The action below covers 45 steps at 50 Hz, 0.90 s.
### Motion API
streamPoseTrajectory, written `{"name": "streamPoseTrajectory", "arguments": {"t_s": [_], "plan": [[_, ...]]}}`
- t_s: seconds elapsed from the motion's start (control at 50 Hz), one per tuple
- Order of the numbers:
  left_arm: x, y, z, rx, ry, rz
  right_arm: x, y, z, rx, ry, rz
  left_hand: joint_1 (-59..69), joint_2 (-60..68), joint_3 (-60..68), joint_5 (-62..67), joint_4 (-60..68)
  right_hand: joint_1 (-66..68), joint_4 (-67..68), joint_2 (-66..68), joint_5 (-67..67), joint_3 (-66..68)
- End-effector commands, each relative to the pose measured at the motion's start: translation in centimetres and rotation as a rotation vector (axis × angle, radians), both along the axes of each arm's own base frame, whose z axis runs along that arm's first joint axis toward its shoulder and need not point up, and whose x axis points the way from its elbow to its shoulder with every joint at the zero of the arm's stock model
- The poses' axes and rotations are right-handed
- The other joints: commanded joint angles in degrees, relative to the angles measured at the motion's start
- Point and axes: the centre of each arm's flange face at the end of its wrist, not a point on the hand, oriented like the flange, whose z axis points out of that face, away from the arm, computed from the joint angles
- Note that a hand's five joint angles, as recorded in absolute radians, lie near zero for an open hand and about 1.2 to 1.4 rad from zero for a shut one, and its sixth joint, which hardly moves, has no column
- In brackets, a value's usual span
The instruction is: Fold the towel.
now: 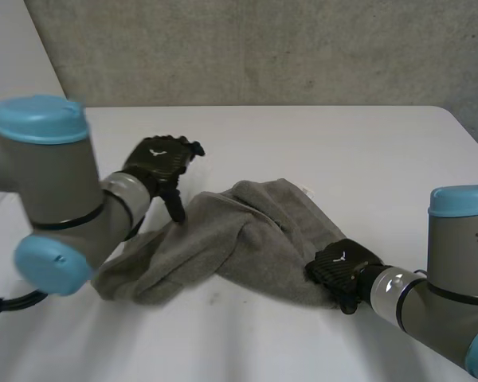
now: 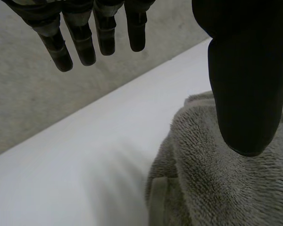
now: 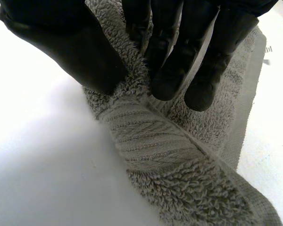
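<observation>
A grey towel lies crumpled in a long bunch across the middle of the white table. My left hand hovers at the towel's far left end with fingers spread straight and the thumb just above the terry cloth; it holds nothing. My right hand sits on the towel's near right end. Its thumb and fingers pinch a raised fold of the towel by its woven band.
The table's far edge meets a grey concrete wall. Bare tabletop lies beyond the towel and to its right. My left arm's big elbow joint stands at the near left, close to the towel's left end.
</observation>
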Motion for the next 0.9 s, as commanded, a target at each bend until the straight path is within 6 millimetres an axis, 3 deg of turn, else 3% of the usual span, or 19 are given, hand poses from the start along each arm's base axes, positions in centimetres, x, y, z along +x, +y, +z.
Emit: {"name": "streamPoseTrajectory", "arguments": {"t_s": [0.02,0.12,0.16,0.18,0.22,0.28,0.4,0.42,0.44,0.46,0.54,0.56,0.58,0.6,0.62,0.66,0.7,0.8,0.9], "plan": [[-1.6,-1.9,-3.2,0.078,-0.024,-0.055,-0.1,-0.4,-0.3,-0.009,0.0,-0.008,7.04,6.84,6.86,6.73,6.91,4.37,3.13,4.5,3.36,3.56],[-2.1,-2.4,-5.0,0.139,-0.05,-0.074,0.1,-1.1,0.2,-0.04,-0.009,-0.015,15.79,15.58,15.61,15.47,15.66,4.37,3.13,4.5,3.36,3.56],[-2.4,-2.8,-5.7,0.155,-0.051,-0.089,0.2,-1.7,0.7,-0.064,-0.018,-0.021,42.72,42.51,42.53,42.4,42.58,4.37,3.13,4.5,3.36,3.56],[-2.4,-2.8,-5.7,0.155,-0.051,-0.09,0.3,-2.4,1.4,-0.095,-0.027,-0.028,42.87,42.67,42.69,42.55,42.74,4.37,3.13,4.5,3.36,3.56],[-2.8,-3.5,-5.2,0.125,-0.04,-0.094,0.5,-3.3,2.2,-0.133,-0.034,-0.039,65.14,64.94,64.96,64.83,65.01,4.37,3.13,4.5,3.36,3.56],[-3.0,-4.0,-4.4,0.094,-0.026,-0.092,0.9,-5.3,4.4,-0.236,-0.051,-0.073,65.22,65.02,65.04,64.9,65.09,4.37,3.13,4.5,3.36,3.56],[-3.3,-6.1,2.0,-0.087,0.054,-0.052,1.3,-7.9,8.7,-0.403,-0.091,-0.137,65.22,65.02,65.04,64.9,65.09,4.37,3.13,4.5,3.36,3.56],[-2.9,-5.8,4.8,-0.144,0.077,-0.025,1.3,-8.2,10.3,-0.447,-0.11,-0.152,65.22,65.02,65.04,64.9,65.09,4.37,3.13,4.5,3.36,3.56],[-2.9,-5.8,4.8,-0.144,0.077,-0.025,1.3,-8.3,12.2,-0.497,-0.138,-0.163,65.22,65.02,65.04,64.9,65.09,4.37,3.13,4.5,3.36,3.56],[-2.3,-5.3,7.4,-0.193,0.096,0.005,1.3,-8.3,12.2,-0.497,-0.138,-0.163,65.22,65.02,65.04,64.9,65.09,4.37,3.13,4.5,3.36,3.56],[-0.2,-2.2,14.1,-0.3,0.155,0.079,0.7,-6.7,19.3,-0.666,-0.248,-0.178,65.22,65.02,65.04,64.9,65.09,4.37,3.13,4.5,3.36,3.56],[-0.2,-2.2,14.1,-0.3,0.156,0.079,0.3,-5.9,21.8,-0.725,-0.289,-0.182,65.22,65.02,65.04,64.9,65.09,4.37,3.13,4.5,3.36,3.56],[0.7,-0.8,16.2,-0.334,0.175,0.099,0.3,-5.9,21.8,-0.725,-0.29,-0.183,65.22,65.02,65.04,64.9,65.09,4.37,3.13,4.5,3.36,3.56],[1.5,0.5,17.9,-0.364,0.195,0.115,-0.1,-5.0,24.0,-0.775,-0.328,-0.191,65.22,65.02,65.04,64.9,65.09,4.37,3.13,4.5,3.36,3.56],[1.5,0.5,17.9,-0.364,0.195,0.115,-0.1,-4.9,24.1,-0.776,-0.328,-0.191,65.22,65.02,65.04,64.9,65.09,4.37,3.13,4.5,3.36,3.56],[2.4,1.9,19.3,-0.389,0.219,0.128,-0.8,-3.0,27.4,-0.836,-0.367,-0.193,65.22,65.02,65.04,64.9,65.09,4.37,3.13,4.5,3.36,3.56],[3.9,4.7,21.9,-0.441,0.275,0.139,-1.3,-2.0,28.8,-0.841,-0.367,-0.197,65.22,65.02,65.04,64.9,65.09,4.37,3.13,4.5,3.36,3.56],[5.5,7.8,24.0,-0.487,0.353,0.136,-2.2,0.5,32.3,-0.822,-0.372,-0.194,65.22,65.02,65.04,64.9,65.09,4.37,3.13,4.5,3.36,3.56],[5.8,8.2,22.1,-0.445,0.339,0.139,-2.4,1.2,32.9,-0.753,-0.332,-0.189,65.22,65.02,65.04,64.9,65.09,4.37,3.13,4.5,3.36,3.56]]}}
